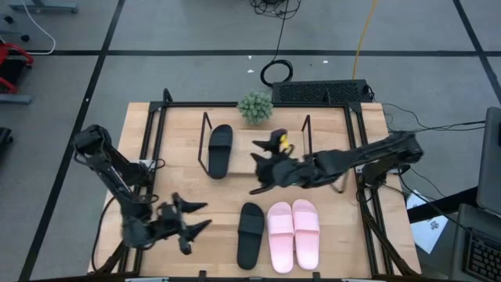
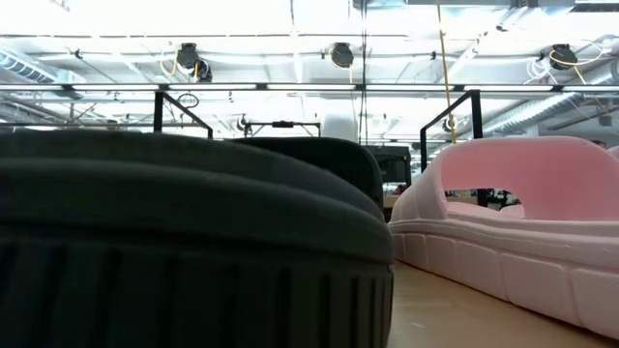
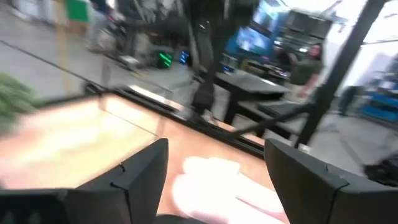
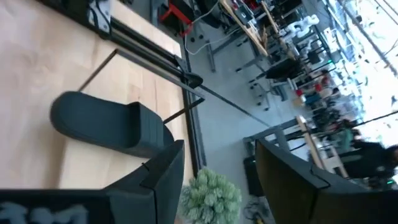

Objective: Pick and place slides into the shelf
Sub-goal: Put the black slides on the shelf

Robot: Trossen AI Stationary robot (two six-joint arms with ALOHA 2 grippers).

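The shelf shows as two thin black wire end frames [image 1: 207,135] near the table's far edge. One black slide [image 1: 221,150] lies flat on its sole between them, close to the left frame; the right wrist view shows this black slide [image 4: 106,124] too. The second black slide [image 1: 250,235] and the pink pair [image 1: 294,233] lie side by side near the table's near edge. In the low view the black slide [image 2: 184,242] and a pink slide [image 2: 513,232] fill the foreground. My left gripper [image 1: 205,215] is open, left of the near black slide. My right gripper [image 1: 253,174] is open, hovering right of the shelved slide.
A small green plant [image 1: 255,107] stands behind the shelf, also seen in the right wrist view as the plant [image 4: 211,193]. The black and yellow object [image 1: 279,141] by the right frame is part of my right gripper. Black table-edge frames [image 1: 153,149] run along both sides.
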